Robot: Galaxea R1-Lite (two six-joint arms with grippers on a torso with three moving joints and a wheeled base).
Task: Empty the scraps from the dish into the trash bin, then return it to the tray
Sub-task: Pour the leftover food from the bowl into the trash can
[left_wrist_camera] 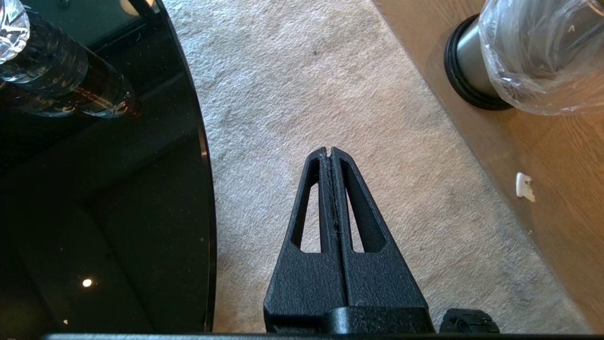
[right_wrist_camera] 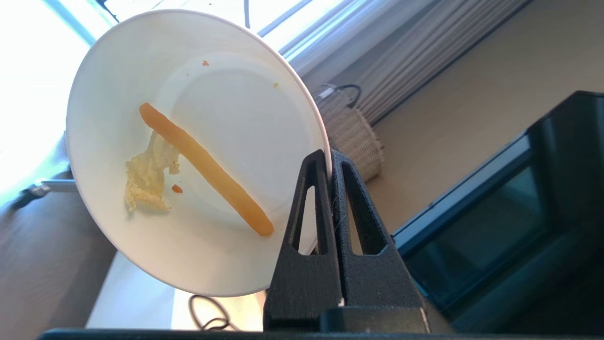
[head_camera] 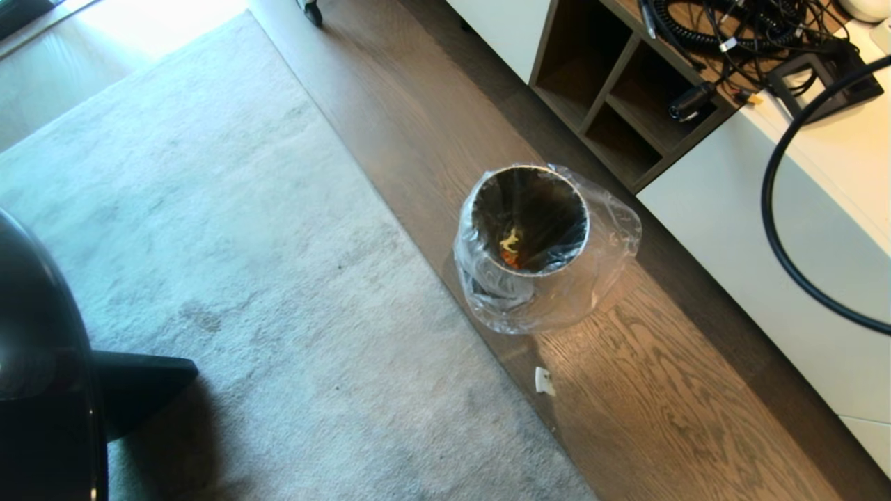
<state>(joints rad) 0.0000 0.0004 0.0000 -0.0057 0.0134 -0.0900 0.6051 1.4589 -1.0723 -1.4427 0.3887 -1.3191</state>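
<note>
The white dish (right_wrist_camera: 188,151) hangs tipped on edge in the right claw (right_wrist_camera: 329,163), whose fingers are pinched tight on its rim. An orange stick (right_wrist_camera: 205,169) and a smear of pale yellow shreds (right_wrist_camera: 146,177) cling to the dish's inner wall, with a few orange specks nearby, so the emptying looks only partly done.

The trash bin (head_camera: 530,219), lined with a crinkly clear plastic bag (head_camera: 612,243), stands on the wood floor (head_camera: 661,403). Yellow and orange scraps (head_camera: 509,247) lie deep inside it, a sign that part of the load has gone in. Neither the dish nor the right claw shows in the head view, so how the dish sits relative to the bin cannot be told.

Near the bin, a small white fragment (head_camera: 544,380) lies on the floor at the edge of a grey carpet (head_camera: 243,243). Across the carpet from the bin is the glossy black tabletop (left_wrist_camera: 104,212); beside it the left claw (left_wrist_camera: 330,153) hangs closed and empty over the carpet.

What is left, by this reading: shaking loose the stuck scraps, then returning the dish to the tray, which appears in no view.
</note>
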